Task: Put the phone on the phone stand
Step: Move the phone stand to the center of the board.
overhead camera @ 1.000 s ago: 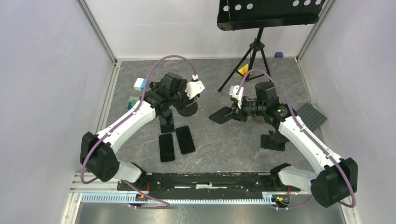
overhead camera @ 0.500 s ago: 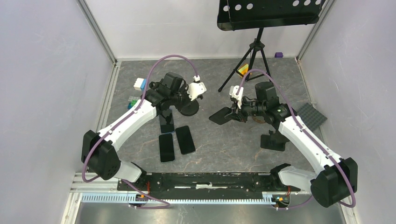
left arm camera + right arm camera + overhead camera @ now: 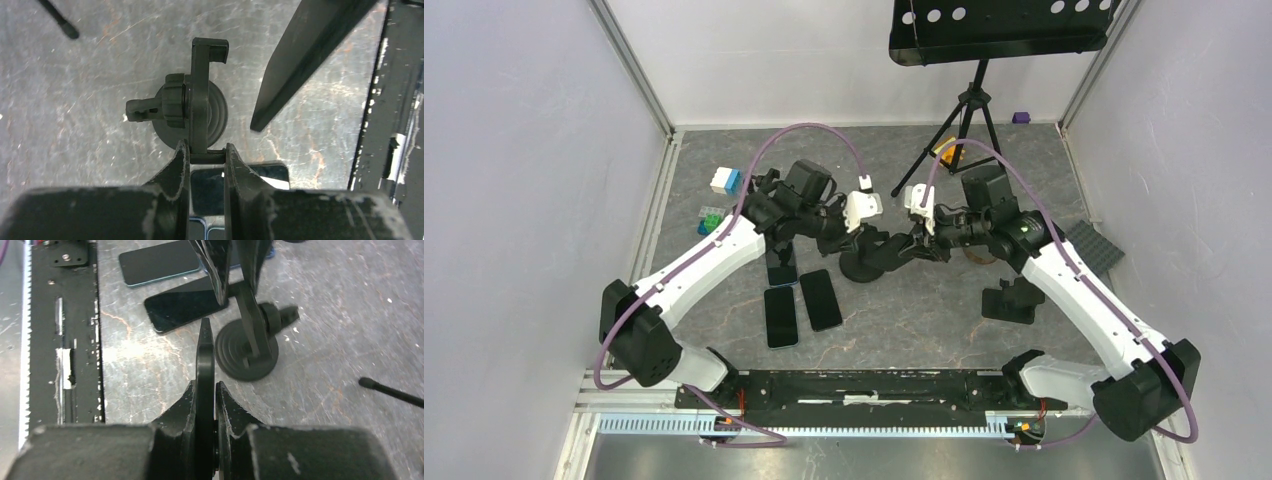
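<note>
Clamping the phone stand (image 3: 200, 90), left gripper (image 3: 206, 150) steadies it. Right gripper (image 3: 206, 387) pinches the phone (image 3: 205, 350) alongside; not seated yet.

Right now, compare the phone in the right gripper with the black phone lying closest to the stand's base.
The phone in the right gripper stands on edge, off the table; the black phone lies flat on it, glossy face up. The first is clamped between fingers; the black phone is untouched. Both are slim dark slabs near the phone stand, which the left gripper grips.
</note>
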{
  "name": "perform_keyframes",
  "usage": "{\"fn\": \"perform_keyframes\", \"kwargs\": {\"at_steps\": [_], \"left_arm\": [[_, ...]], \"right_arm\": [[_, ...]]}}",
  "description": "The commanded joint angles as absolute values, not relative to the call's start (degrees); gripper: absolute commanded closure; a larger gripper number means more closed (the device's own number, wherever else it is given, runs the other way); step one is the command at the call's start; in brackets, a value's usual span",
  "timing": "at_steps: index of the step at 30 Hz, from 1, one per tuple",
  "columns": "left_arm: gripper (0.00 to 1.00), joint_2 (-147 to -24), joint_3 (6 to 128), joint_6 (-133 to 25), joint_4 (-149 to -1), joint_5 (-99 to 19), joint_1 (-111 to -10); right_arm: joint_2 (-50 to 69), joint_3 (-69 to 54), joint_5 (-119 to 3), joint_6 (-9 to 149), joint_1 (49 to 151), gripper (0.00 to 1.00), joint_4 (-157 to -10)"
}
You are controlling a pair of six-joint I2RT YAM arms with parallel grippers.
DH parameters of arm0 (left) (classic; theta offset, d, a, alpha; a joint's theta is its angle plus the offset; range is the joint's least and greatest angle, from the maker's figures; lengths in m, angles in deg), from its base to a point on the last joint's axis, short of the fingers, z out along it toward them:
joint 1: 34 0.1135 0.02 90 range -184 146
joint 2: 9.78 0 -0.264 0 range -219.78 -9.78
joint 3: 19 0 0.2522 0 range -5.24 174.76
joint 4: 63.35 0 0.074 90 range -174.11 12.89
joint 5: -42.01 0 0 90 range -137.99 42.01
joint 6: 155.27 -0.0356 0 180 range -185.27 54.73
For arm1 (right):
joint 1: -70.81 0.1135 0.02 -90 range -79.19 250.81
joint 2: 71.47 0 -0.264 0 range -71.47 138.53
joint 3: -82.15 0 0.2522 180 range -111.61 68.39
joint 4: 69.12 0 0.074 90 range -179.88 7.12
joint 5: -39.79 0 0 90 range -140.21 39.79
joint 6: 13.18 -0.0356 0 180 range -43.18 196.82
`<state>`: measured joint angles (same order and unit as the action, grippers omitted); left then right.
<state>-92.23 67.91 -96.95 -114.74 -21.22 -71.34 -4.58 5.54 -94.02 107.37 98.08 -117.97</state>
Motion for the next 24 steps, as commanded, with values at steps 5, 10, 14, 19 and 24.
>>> {"fn": "perform_keyframes", "kwargs": {"at_steps": [5, 10, 14, 19, 24], "left_arm": [[0.98, -91.70, 69.31, -96.60, -114.64, -14.51, -75.53], [0.98, -91.51, 69.82, -99.22, -117.90, -13.23, -75.57], [0.87, -91.89, 70.94, -100.78, -120.33, -13.88, -75.57], [0.42, -90.69, 70.33, -101.07, -120.43, -13.33, -75.57], [0.06, -86.38, 68.54, -104.19, -120.21, -14.66, -74.28]], "right_arm": [[-3.69, -0.44, -95.76, 113.23, 104.64, 1.00, -124.49], [-0.82, -3.88, -96.01, 119.37, 106.38, 1.00, -129.66], [0.97, -6.45, -95.15, 122.95, 106.72, 1.00, -132.17], [2.14, -8.52, -94.99, 125.45, 106.76, 1.00, -133.80], [2.77, -10.38, -94.68, 126.90, 106.76, 1.00, -135.79]]}}
